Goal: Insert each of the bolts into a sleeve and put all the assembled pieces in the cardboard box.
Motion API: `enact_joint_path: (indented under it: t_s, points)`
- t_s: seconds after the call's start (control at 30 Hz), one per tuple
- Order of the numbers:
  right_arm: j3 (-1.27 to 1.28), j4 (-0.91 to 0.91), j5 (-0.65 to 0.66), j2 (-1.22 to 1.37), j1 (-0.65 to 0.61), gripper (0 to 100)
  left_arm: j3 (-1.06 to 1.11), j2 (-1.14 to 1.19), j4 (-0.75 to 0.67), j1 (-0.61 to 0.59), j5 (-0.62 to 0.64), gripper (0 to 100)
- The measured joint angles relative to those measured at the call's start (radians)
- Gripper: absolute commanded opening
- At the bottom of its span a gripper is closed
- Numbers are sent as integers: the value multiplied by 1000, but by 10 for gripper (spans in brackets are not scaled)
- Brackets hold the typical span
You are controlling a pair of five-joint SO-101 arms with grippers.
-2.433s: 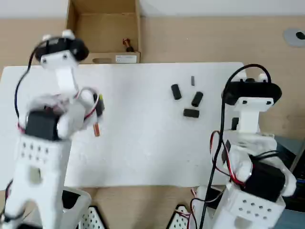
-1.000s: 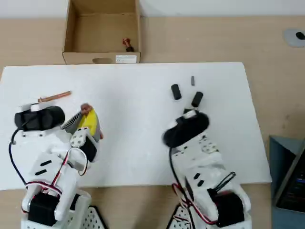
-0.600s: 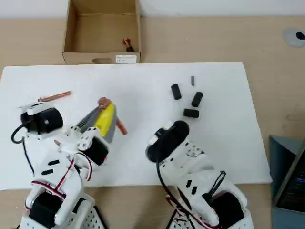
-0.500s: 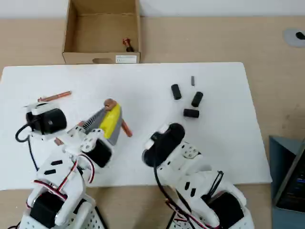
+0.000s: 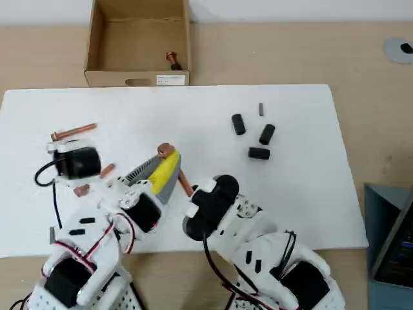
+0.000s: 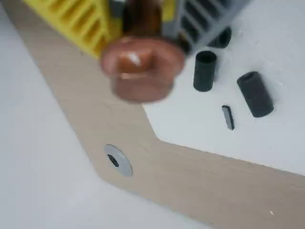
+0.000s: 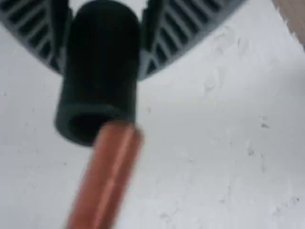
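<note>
Where the two arms meet at lower centre of the high view, the left gripper [image 5: 168, 157] is clamped on a copper bolt [image 5: 184, 183], whose tip sits at the mouth of the black sleeve [image 7: 97, 81] pinched by the right gripper [image 7: 102, 33]. Three loose sleeves [image 5: 259, 153] lie right of centre, and the cardboard box [image 5: 139, 79] stands upper left.

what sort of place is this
Likely a robotics lab bench: two small robot arms at a wooden table, loose bolts and sleeves on a white mat, a cardboard box.
</note>
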Motion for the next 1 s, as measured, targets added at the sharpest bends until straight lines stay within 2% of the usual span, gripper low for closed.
enact_joint_path:
  t_s: [0.53, 0.73, 1.0]
  points:
    - [3, -28, 0, 0, 0, 9, 21, -6, -21, -2, 2, 2]
    - [3, -28, 0, 0, 0, 9, 68, -6, -97, -15, 2, 2]
    - [3, -34, 0, 0, -3, 9, 84, 0, -110, -18, 2, 2]
